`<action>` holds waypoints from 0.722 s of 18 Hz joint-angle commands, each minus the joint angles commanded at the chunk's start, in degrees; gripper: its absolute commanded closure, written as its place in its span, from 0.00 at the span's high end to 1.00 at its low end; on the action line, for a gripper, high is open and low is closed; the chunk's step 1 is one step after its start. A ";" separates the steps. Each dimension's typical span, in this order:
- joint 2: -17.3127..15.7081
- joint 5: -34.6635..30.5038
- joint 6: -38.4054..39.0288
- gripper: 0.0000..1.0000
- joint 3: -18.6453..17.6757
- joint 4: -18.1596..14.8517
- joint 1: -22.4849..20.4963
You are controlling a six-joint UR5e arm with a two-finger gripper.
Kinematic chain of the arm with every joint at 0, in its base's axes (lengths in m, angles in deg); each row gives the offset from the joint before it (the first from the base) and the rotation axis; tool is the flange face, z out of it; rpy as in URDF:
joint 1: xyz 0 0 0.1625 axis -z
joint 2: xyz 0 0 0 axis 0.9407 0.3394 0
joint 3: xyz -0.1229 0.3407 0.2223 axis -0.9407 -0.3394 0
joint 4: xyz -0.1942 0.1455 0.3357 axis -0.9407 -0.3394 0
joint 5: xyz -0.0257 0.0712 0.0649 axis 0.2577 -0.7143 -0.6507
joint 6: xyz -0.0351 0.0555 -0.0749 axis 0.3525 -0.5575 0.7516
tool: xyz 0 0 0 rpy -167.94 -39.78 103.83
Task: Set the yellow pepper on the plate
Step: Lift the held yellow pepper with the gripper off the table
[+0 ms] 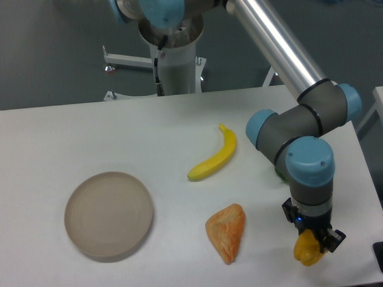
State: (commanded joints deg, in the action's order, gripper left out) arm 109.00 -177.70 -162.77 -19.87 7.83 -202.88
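The yellow pepper [306,249] is a small lumpy yellow-orange piece at the front right of the table. My gripper [314,242] points down over it, and its dark fingers are shut on the pepper. I cannot tell whether the pepper touches the table or hangs just above it. The plate [108,214] is a round tan dish with a low rim at the front left, far from the gripper, and nothing lies on it.
A long curved yellow banana [213,160] lies mid-table. An orange-pink triangular wedge [226,231] sits between the plate and the gripper. A sliver of something green [278,174] shows behind my arm's wrist. The table's right edge is close to the gripper.
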 joint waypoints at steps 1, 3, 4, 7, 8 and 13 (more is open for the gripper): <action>0.00 0.00 0.09 0.55 -0.09 0.00 0.09; -0.17 0.00 0.17 0.55 -0.09 0.00 0.09; -0.35 -0.09 0.18 0.55 -0.26 -0.09 0.17; -1.05 -0.18 1.49 0.55 -0.70 -0.09 0.53; -1.58 -0.18 1.76 0.55 -0.88 -0.26 0.88; -5.88 0.44 7.36 0.55 -4.48 -0.79 2.02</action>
State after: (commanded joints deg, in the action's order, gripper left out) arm 103.12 -177.27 -155.41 -24.34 7.04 -200.86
